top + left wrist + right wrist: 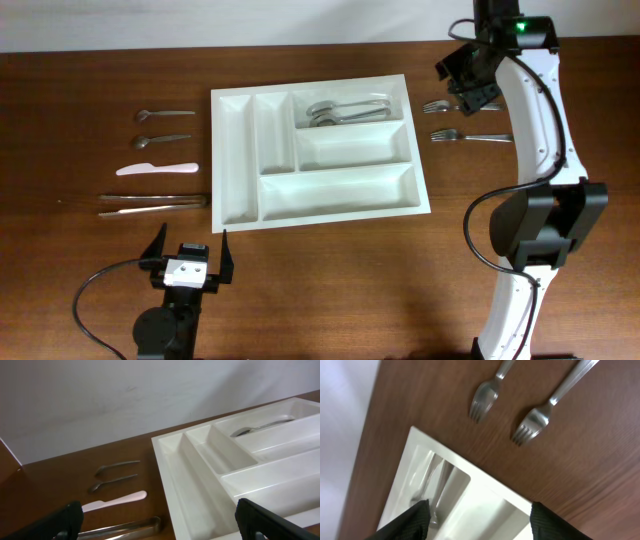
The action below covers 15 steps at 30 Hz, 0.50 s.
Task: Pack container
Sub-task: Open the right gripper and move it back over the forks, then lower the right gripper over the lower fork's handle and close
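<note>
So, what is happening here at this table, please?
Two robot arms are packing cutlery into the white tray. Some spoons already lie in its far crosswise compartment. The right gripper hangs open and empty by the tray's far right corner, near two forks on the table. The left gripper is open too, at the near edge, holding nothing. Left of the tray wait two small spoons, a white knife and tongs.

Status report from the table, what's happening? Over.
Left gripper and right gripper open, empty. Container holds spoons in one long compartment. Two forks on table beside it, nothing blocking.
</note>
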Each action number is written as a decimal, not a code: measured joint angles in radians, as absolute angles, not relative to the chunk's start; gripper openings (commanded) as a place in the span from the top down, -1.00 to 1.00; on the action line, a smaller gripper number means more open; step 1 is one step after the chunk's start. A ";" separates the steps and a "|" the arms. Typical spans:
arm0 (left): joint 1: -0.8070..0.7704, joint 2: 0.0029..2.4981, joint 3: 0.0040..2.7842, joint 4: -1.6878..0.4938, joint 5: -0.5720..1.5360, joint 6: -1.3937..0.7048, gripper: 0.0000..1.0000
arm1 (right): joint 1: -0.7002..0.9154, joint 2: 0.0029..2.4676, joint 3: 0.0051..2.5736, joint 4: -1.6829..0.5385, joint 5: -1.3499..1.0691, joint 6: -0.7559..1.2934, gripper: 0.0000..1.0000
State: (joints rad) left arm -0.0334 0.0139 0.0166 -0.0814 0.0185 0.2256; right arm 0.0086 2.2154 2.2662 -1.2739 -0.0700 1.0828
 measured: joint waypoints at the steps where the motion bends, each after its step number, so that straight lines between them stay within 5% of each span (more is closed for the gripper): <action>1: -0.033 0.014 0.017 -0.081 0.019 0.226 -0.99 | 0.009 2.215 2.252 -1.260 -0.070 1.109 -0.32; 15: -0.033 0.014 0.017 -0.081 0.019 0.226 -0.98 | -0.032 2.219 1.806 -1.067 -0.089 1.445 -0.15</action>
State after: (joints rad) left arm -0.0334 0.0139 0.0166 -0.0814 0.0185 0.2256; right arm -0.0322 2.2189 1.8057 -1.0672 -0.0887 1.4452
